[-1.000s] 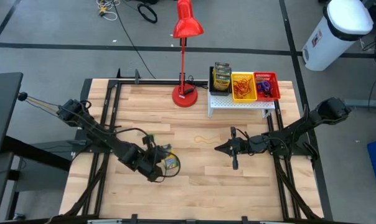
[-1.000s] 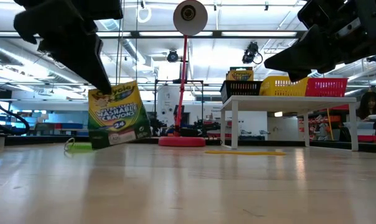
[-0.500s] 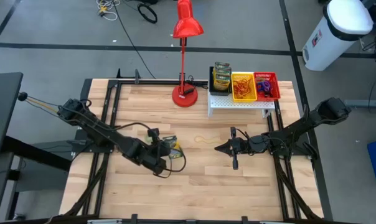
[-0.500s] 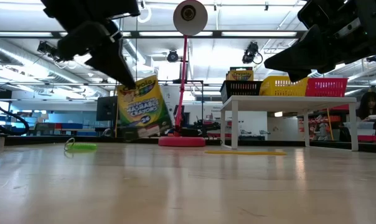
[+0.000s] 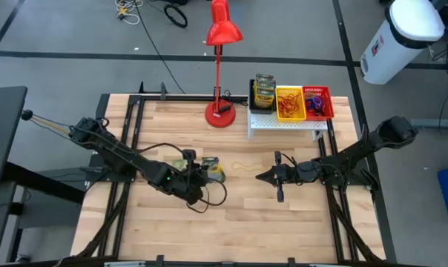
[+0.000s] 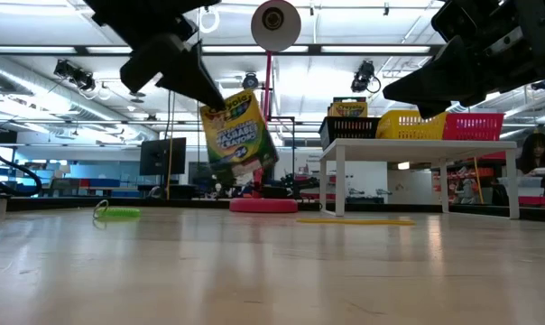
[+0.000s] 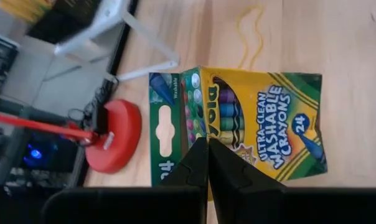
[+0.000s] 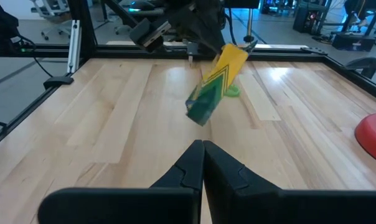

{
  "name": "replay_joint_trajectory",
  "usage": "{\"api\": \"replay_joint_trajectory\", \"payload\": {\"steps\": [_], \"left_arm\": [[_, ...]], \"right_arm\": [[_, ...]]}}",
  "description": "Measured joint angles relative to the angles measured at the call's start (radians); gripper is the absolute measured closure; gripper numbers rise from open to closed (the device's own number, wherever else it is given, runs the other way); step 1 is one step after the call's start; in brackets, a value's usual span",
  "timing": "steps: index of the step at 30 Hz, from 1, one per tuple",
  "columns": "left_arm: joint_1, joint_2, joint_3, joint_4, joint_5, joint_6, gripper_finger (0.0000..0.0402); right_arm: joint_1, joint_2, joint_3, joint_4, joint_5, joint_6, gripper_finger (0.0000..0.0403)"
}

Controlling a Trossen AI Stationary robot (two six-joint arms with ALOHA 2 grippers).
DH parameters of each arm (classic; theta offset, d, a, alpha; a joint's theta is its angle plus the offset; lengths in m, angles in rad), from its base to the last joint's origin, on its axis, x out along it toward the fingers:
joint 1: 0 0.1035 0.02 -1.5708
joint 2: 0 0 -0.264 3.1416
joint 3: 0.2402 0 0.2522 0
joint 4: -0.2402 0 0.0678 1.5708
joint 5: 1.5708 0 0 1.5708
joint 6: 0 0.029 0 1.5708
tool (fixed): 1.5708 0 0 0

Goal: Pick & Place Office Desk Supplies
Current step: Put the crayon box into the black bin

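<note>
The pale wooden plank surface [image 5: 231,222] carries a red round lamp base [image 5: 219,115], a small white riser shelf [image 5: 287,122], a thin tan rubber-band loop [image 5: 241,167] and a green rubber-band loop [image 6: 116,213].

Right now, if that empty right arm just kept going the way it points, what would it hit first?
Probably the crayon box hanging from the left end effector; the right end effector points toward it, though depth is hard to judge.
</note>
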Motion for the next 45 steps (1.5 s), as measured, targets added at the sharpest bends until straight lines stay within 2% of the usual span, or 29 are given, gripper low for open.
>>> {"api": "replay_joint_trajectory", "payload": {"steps": [10, 14, 20, 23, 28, 31, 35, 41, 45], "left_arm": [[0.074, 0.002, 0.000, 0.113, -0.032, 0.177, 0.0396], [0.089, 0.042, 0.005, 0.150, -0.074, 0.269, 0.0396], [0.065, 0.194, 0.126, 0.154, -0.163, 0.416, 0.0396], [0.046, 0.285, 0.191, 0.150, -0.225, 0.510, 0.0396], [0.035, 0.406, 0.262, 0.137, -0.238, 0.576, 0.0396], [0.036, 0.453, 0.280, 0.134, -0.248, 0.581, 0.0396], [0.037, 0.466, 0.283, 0.132, -0.260, 0.582, 0.0396], [0.036, 0.467, 0.282, 0.130, -0.270, 0.569, 0.0396], [0.036, 0.467, 0.282, 0.127, -0.270, 0.556, 0.0395]], "right_arm": [[0.000, 0.000, 0.000, 0.000, 0.000, 0.000, 0.0384], [0.000, 0.000, 0.000, -0.001, 0.000, -0.001, 0.0384], [0.000, 0.000, 0.000, -0.021, 0.000, 0.000, 0.0384], [0.000, 0.005, 0.000, -0.038, 0.010, 0.056, 0.0384], [-0.001, 0.012, 0.006, -0.050, 0.166, 0.161, 0.0377], [0.000, 0.012, 0.029, -0.069, 0.181, 0.192, 0.0343], [-0.002, 0.066, 0.070, -0.122, 0.230, 0.217, 0.0260], [-0.045, 0.262, 0.150, -0.037, 0.245, 0.198, 0.0128], [-0.086, 0.385, 0.194, 0.030, 0.215, 0.144, 0.0078]]}}
